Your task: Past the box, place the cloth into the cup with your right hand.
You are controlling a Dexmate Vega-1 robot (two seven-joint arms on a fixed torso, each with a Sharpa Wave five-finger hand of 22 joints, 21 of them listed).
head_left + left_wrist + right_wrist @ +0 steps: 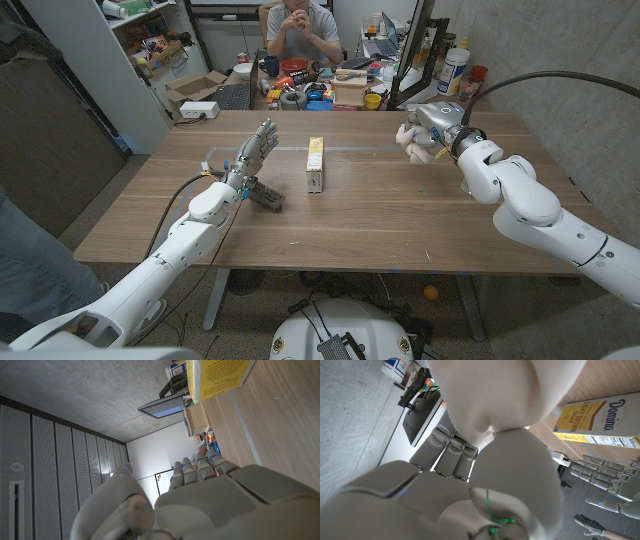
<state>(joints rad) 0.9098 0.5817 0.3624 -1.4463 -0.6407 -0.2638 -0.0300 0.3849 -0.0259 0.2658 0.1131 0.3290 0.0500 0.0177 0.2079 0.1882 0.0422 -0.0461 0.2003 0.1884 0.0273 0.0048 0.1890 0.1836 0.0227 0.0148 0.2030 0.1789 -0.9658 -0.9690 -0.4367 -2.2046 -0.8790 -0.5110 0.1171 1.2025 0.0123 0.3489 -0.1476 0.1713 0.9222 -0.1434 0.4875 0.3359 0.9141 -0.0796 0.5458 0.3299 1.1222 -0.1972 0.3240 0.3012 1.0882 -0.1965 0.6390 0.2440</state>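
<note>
In the upper half of the head view, the robot's left hand [256, 150] stands over the wooden table [400, 220] with fingers spread and nothing in them, just left of frame centre. Beside it at centre lies the yellow and white Domino sugar box [315, 165], on its narrow side, its long axis running from the near edge toward the far one. A clear plastic cup [218, 161] seems to sit just left of the left hand, though it is faint.

In the upper right, the right hand [425, 132] is closed around the pale cream cloth [413, 145], a bunched wad with no clear long axis; part of it bulges out toward the box. In the right wrist view the cloth [500, 395] swells above the fingers.

The step looks like the carry. Done well, the hand would keep its grip firm, travel behind the box rather than over it, and avoid the waiting left hand before lowering the wad into the cup's mouth
</note>
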